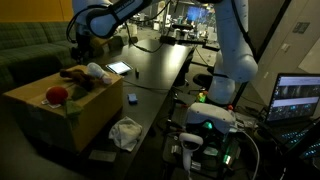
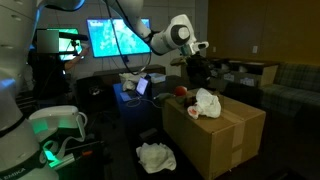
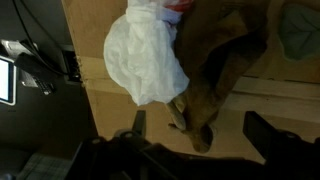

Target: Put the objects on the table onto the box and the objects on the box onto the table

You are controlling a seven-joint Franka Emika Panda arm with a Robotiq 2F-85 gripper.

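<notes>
**Open pincer over the box-top pile: take one item, not two**

The pincer (image 3: 197,128) is released. In the wrist view its jaws stand wide apart with nothing held, and the narrow end of a brown soft item (image 3: 220,60) reaches into the gap between them. That item lies on top of the cardboard box (image 1: 60,122), touching a white crumpled bundle (image 3: 145,60) beside it. A red object (image 1: 57,95) sits on the same box top, nearer the corner. In both exterior views the pincer hangs just above this pile. The dark counter (image 1: 160,65) beyond carries a small blue object (image 1: 132,98) near its edge.

The step in hand looks like lifting a box-top thing to carry to the counter, and the brown item seems the likely target.

- Centre the jaws over the brown end that points away from the white bundle, so closing does not snag both.
- Come down straight and low enough to pinch real bulk, since soft material slips from a shallow grip.
- Lift vertically until clear before swinging over.
- Set it down on bare counter, well apart from the blue object, so the two groups stay distinct
</notes>
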